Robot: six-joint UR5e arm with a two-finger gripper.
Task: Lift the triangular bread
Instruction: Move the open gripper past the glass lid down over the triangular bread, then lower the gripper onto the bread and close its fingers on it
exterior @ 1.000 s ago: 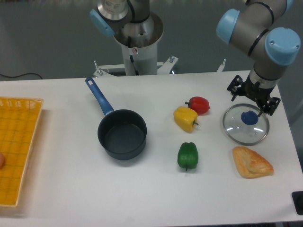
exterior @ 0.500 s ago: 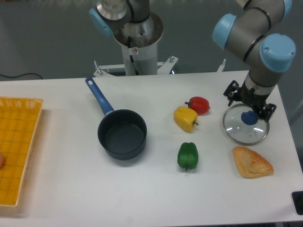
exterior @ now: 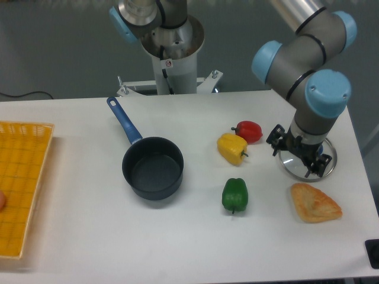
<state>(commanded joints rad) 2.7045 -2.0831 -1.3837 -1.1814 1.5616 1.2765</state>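
The triangular bread (exterior: 314,203) is a flat golden-orange pastry lying on the white table at the front right. My gripper (exterior: 298,158) hangs over the glass lid (exterior: 328,167), just above and left of the bread and apart from it. Its black fingers look spread and hold nothing.
A yellow pepper (exterior: 231,148), a red pepper (exterior: 249,131) and a green pepper (exterior: 235,194) lie left of the gripper. A dark blue pot (exterior: 153,167) with a blue handle stands mid-table. A yellow basket (exterior: 21,183) sits at the left edge.
The gripper has moved left and toward the front, down over the glass lid and closer to the bread. The objects on the table have not moved.
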